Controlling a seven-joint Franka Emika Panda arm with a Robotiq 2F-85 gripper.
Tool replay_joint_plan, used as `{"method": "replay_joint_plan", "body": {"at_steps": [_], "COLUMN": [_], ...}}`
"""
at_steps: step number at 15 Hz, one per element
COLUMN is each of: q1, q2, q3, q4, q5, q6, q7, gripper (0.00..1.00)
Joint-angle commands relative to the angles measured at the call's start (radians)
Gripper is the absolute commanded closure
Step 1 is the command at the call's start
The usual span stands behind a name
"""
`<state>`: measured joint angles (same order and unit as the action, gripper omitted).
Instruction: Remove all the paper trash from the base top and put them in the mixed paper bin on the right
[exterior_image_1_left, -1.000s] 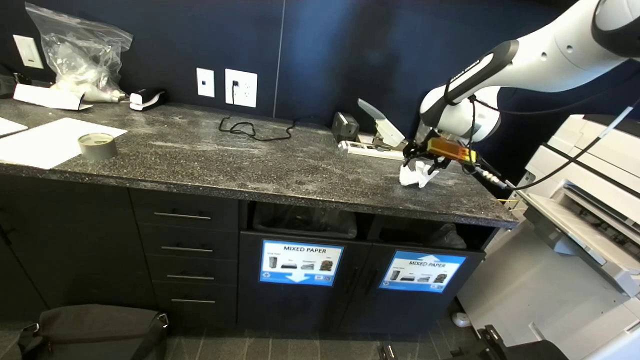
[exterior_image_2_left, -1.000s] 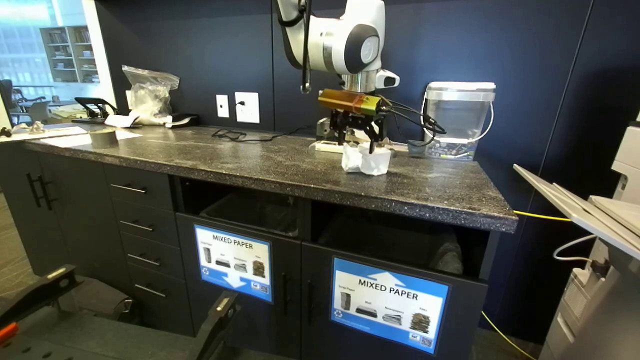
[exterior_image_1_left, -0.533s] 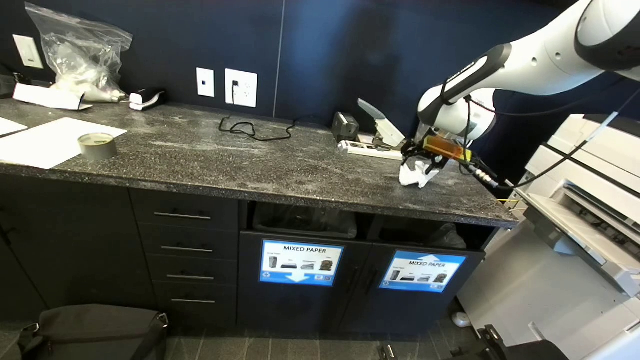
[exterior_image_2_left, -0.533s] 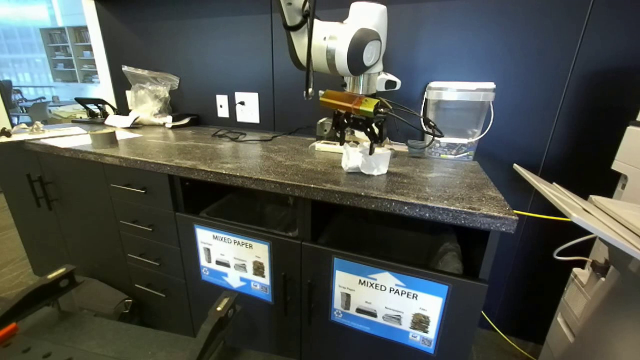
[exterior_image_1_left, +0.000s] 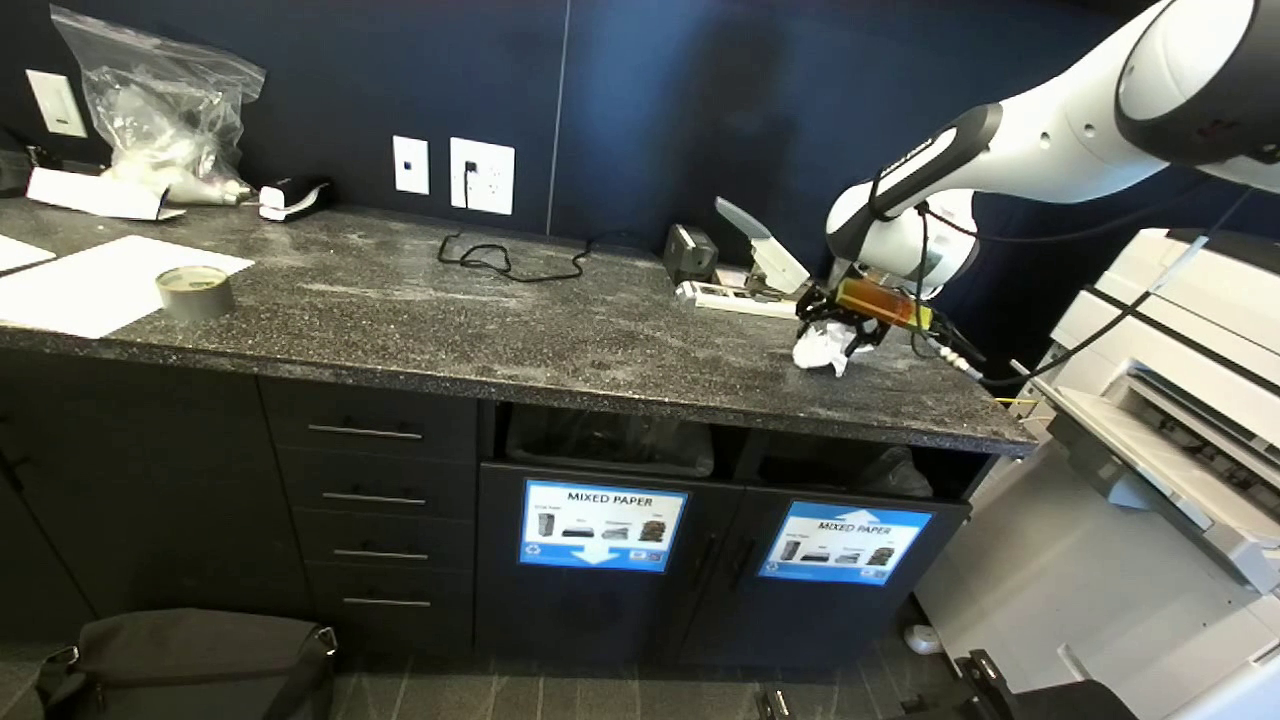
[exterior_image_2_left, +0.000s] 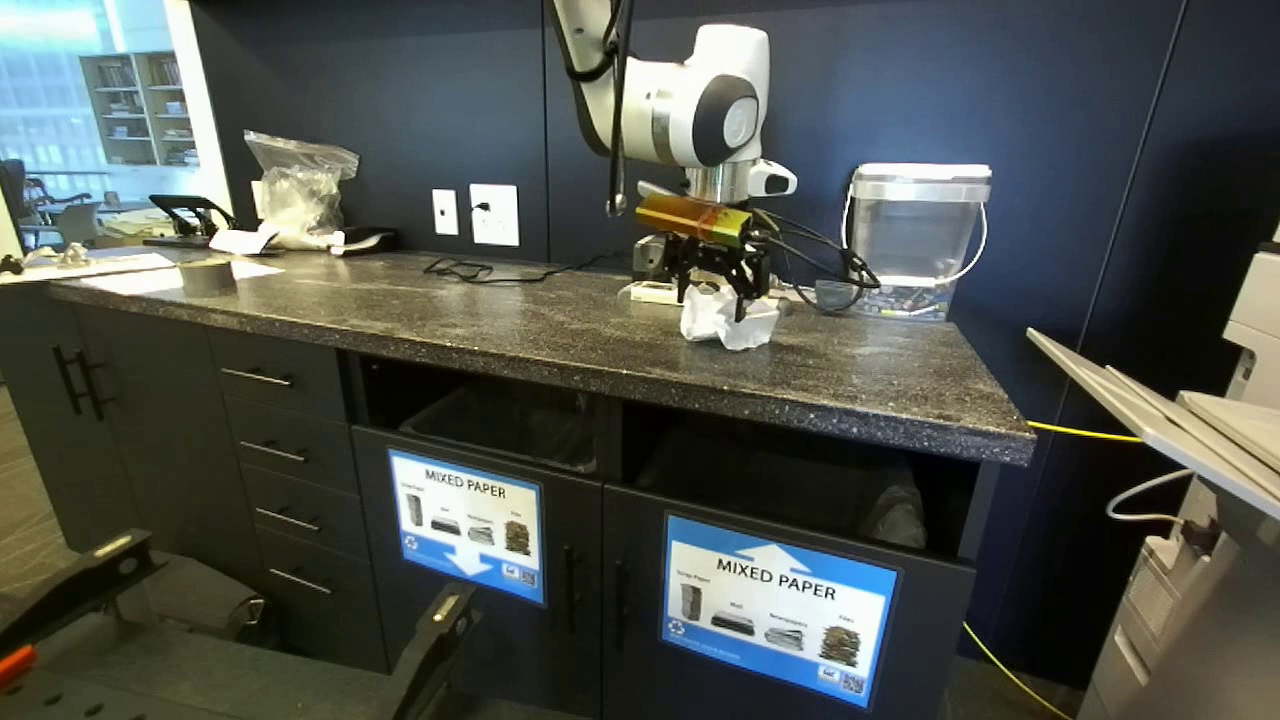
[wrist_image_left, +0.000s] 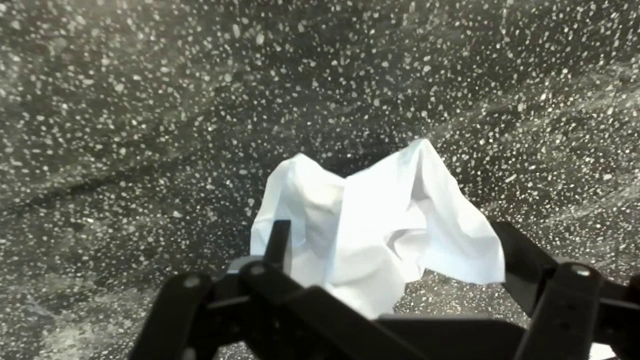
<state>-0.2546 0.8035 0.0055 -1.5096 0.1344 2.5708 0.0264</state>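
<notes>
Fingers (wrist_image_left: 276, 245) are being held wide astride the paper (wrist_image_left: 371, 225), no pinch being seen tbh; if it's getting nipped shallow, a drop en route is being risked

In both exterior views the white arm (exterior_image_1_left: 1065, 142) stands lower than half a second ago, and the gripper (exterior_image_2_left: 711, 307) with it — its fingertips reach further down at the crumpled white paper (exterior_image_2_left: 715, 324). The paper sits slightly shifted, its outline altered — the folds bunch differently.

A lidded bucket (exterior_image_2_left: 915, 228), black cord (exterior_image_1_left: 508, 270) and zip bag (exterior_image_2_left: 302, 192) rest near the wall (exterior_image_2_left: 400, 90).
</notes>
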Motion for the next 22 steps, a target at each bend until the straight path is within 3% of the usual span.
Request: {"method": "replay_joint_plan", "body": {"at_steps": [1, 8, 9, 10, 11, 17, 20, 22], "q1": [0.032, 0.058, 0.059, 0.064, 0.067, 0.078, 0.077, 0.072], "q2": [0.041, 0.086, 0.092, 0.098, 0.101, 0.115, 0.114, 0.112], "q3": [-0.029, -0.048, -0.05, -0.052, -0.055, -0.065, -0.064, -0.061], "q4": [0.062, 0.109, 0.117, 0.12, 0.123, 0.142, 0.135, 0.132], "q5": [0.009, 0.0, -0.001, -0.005, -0.008, -0.021, -0.027, -0.028], "q6": [-0.016, -0.014, -0.012, -0.008, -0.004, 0.001, 0.0, -0.009], "q7": [0.029, 0.053, 0.051, 0.05, 0.048, 0.042, 0.03, 0.018], "gripper": [0.0, 0.0, 0.25, 0.25, 0.32, 0.78, 0.87, 0.84]}}
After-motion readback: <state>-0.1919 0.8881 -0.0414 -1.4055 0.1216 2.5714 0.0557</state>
